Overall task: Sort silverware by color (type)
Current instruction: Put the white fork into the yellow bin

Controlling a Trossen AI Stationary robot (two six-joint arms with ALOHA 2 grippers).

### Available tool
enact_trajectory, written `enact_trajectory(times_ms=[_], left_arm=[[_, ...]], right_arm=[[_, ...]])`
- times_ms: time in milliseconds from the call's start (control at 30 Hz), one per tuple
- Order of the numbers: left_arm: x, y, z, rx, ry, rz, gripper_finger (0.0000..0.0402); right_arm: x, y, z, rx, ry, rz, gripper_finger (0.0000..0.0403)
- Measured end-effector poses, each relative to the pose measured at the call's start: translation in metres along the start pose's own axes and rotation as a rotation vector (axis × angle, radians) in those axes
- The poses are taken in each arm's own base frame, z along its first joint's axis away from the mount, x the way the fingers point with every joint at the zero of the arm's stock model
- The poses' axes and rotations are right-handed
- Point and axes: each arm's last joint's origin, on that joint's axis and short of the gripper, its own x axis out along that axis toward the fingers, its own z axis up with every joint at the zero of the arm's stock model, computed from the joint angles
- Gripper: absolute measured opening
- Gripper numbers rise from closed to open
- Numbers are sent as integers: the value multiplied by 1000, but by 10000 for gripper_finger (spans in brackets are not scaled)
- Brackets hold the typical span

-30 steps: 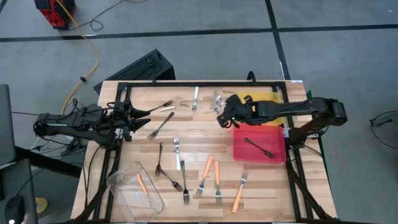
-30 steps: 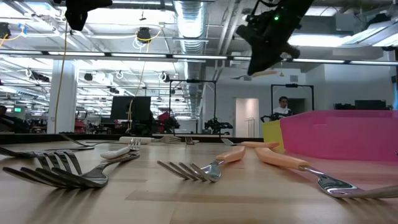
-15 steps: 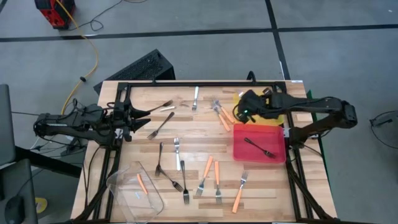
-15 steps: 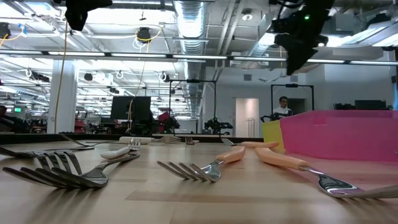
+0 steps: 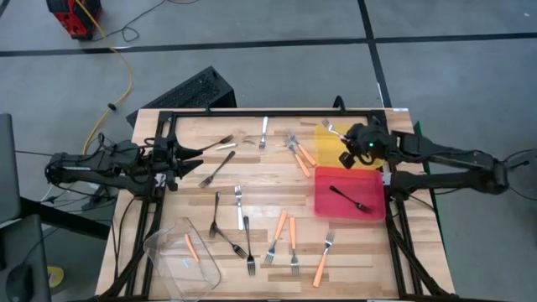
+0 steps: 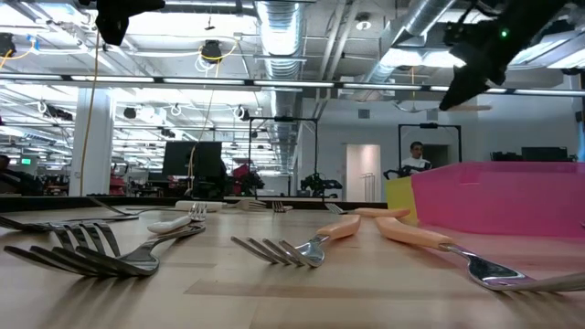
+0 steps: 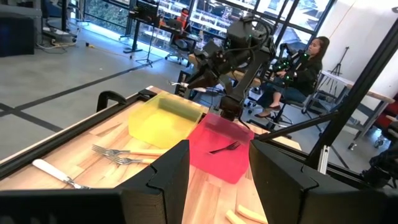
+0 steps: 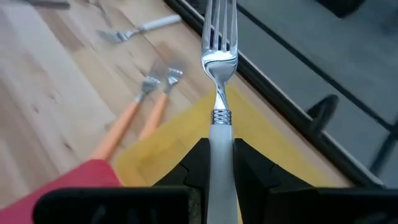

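Silverware scattered across the wooden table (image 5: 252, 180), partly sorted by handle colour. White-handled fork (image 8: 219, 81) pinched at the handle between the fingers (image 8: 249, 163) of the right gripper (image 5: 351, 151), tines projecting forward, carried above the yellow tray (image 5: 329, 138) at the table's far right. Narrow grip, closed on the slim handle, apparently to keep the fork level for a drop into the tray below. Just beside that tray, on bare wood, two orange-handled forks (image 5: 300, 153) side by side. Nearer the camera, touching the yellow tray, red tray (image 5: 348, 195) holding one black fork (image 5: 351, 199), likely the bin for dark pieces. More orange-handled forks (image 5: 291, 236), white-handled forks (image 5: 239, 201) and black forks (image 5: 231, 242) loose over the middle and front of the table, awaiting pickup. One orange piece (image 5: 191, 247) inside the clear tub (image 5: 180, 260) at the front left corner. Left gripper (image 5: 195, 154) parked at the left edge, partly open and empty, well apart from the trays.
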Motion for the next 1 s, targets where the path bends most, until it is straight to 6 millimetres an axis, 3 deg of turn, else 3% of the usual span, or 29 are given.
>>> enact_trajectory(times_ms=[333,1000], left_arm=[[0,0,0,0,-2,6,151],[0,2,-4,45,32,43,151]], right_arm=[[45,-5,-30,63,53,-48,73],[100,-11,-54,22,396,-130,73]])
